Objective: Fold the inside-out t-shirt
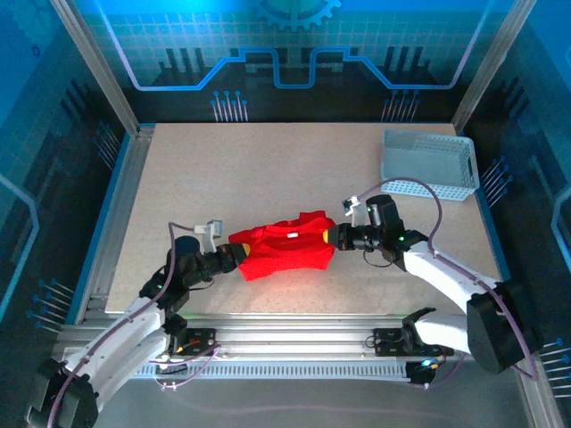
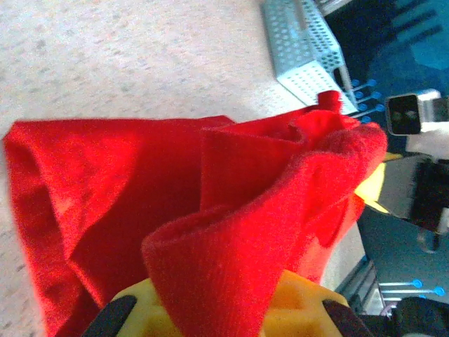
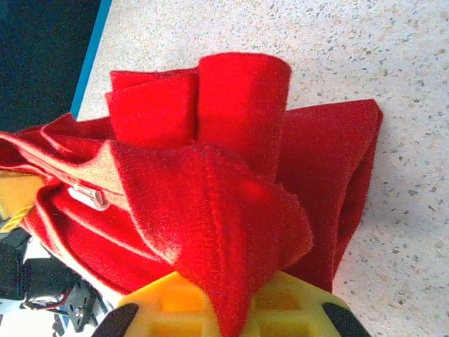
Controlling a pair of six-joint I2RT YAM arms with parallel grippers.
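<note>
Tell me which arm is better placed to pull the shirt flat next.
Likely the left: both the left gripper and right gripper clamp the shirt, but the basket stands nearer the right one.

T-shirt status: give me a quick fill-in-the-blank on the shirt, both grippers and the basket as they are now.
1. The t-shirt bunched between the arms is ____ in colour.
2. The left gripper and right gripper are each ____ on the t-shirt.
3. The mesh basket sits on the table at its far ____ corner.
Missing words: red; shut; right.
</note>
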